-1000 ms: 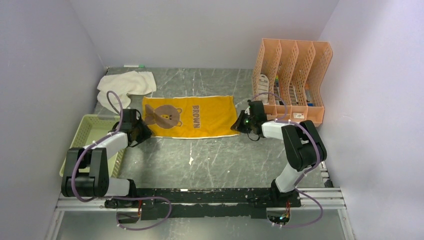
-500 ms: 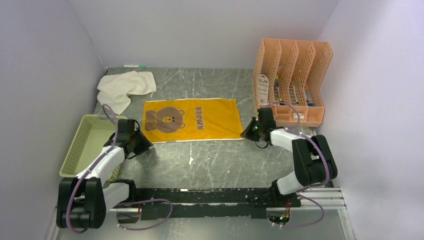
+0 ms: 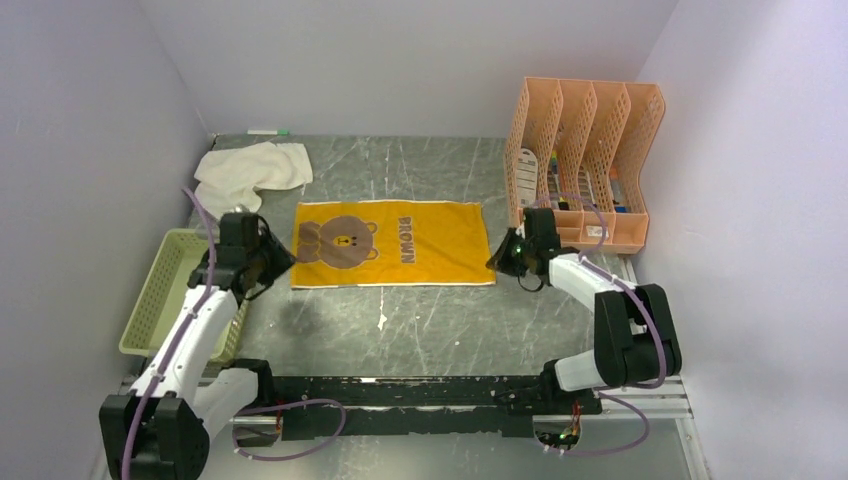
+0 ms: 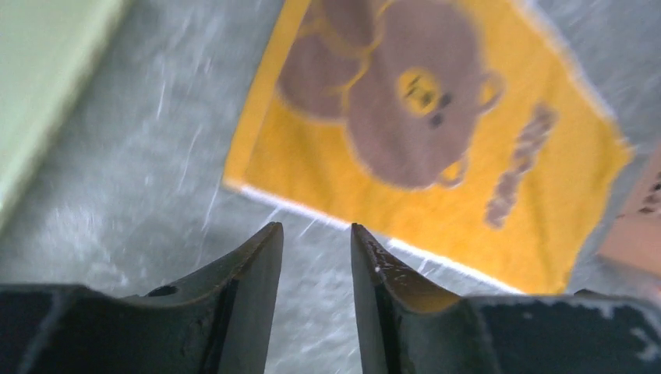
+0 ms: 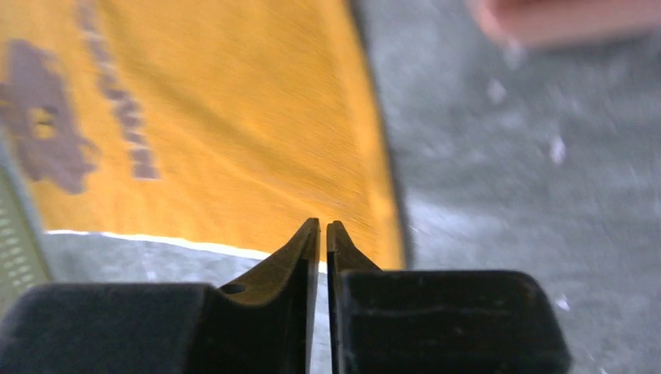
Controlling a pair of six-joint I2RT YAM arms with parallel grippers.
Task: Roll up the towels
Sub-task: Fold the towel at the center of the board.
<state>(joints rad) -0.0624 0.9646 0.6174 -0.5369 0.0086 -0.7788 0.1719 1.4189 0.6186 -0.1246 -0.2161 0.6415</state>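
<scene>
- Left claw [image 4: 316, 230]: the two dark fingers stand apart, with bare surface showing in the gap between them. The wrist view is blurred.
- Left claw, position: it hangs over the surface [image 3: 420, 330] just beside the left short edge of the yellow towel [image 3: 440, 250], between that edge and the green mesh basket [image 3: 165, 285]. In the wrist view the towel's near left corner lies just ahead of the fingertips, apart from them.
- Right claw [image 5: 323, 226]: the fingers are pressed together, with only a thin slit between the tips.
- Right claw, position: the tips sit at the near right corner of the yellow towel, where its white edging turns. Whether they touch the cloth cannot be told.
- Yellow towel: mustard-yellow with a thin white border, printed with a brown bear and the word BROWN. It lies spread flat in the middle of the surface, its long sides running left to right between the two claws.
- Cream-white towel [image 3: 250, 172]: it lies crumpled in the far left corner of the surface, well apart from the right claw and just clear of the yellow towel's far left corner.
- Green mesh basket: it stands at the left edge of the surface, with the left arm reaching over its right side.
- Orange file rack [image 3: 585, 150]: it stands upright at the far right, behind the right claw, with four slots.
</scene>
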